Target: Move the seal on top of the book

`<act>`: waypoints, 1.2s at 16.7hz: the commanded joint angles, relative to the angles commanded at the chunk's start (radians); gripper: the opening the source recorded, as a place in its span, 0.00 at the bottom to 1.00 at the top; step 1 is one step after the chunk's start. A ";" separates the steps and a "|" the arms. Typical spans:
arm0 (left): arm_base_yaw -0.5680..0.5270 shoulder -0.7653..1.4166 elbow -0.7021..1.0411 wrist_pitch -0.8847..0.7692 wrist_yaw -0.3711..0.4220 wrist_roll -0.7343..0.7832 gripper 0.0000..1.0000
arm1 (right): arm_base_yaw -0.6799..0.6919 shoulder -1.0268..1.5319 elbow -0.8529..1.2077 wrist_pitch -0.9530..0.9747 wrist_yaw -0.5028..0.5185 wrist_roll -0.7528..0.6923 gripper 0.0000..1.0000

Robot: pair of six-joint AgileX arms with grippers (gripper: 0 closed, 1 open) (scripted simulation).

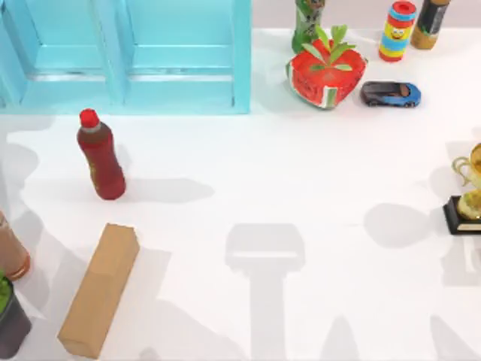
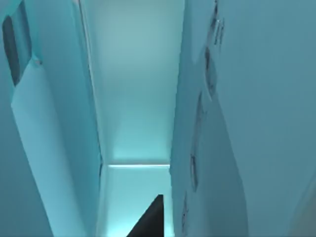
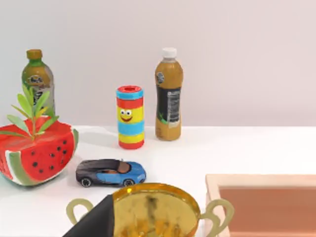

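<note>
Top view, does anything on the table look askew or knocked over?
The red bottle near the turquoise shelf unit appears to lean, and the long tan box lies diagonally rather than square to the table edge. Nothing looks spilled or broken.

— What sort of place is this?

— A rendered tabletop test scene, not a lived-in room. A plain white table (image 1: 301,195) meets a bare pale wall (image 3: 237,49), with nothing domestic behind it.

— What shows that?

— The unrelated props: a turquoise shelf unit (image 1: 128,56), a red sauce bottle (image 1: 101,156), a long tan wooden block (image 1: 99,289), a watermelon-painted planter (image 1: 325,71), a blue toy car (image 1: 391,94), a striped smiley-face can (image 3: 130,117), a gold trophy (image 1: 470,192).
</note>
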 joint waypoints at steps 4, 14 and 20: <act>0.000 0.000 0.000 0.000 0.000 0.000 0.55 | 0.000 0.000 0.000 0.000 0.000 0.000 1.00; 0.000 0.000 0.000 0.000 0.000 0.000 0.00 | 0.000 0.000 0.000 0.000 0.000 0.000 1.00; 0.000 -0.003 -0.001 0.000 0.000 0.001 0.00 | 0.000 0.000 0.000 0.000 0.000 0.000 1.00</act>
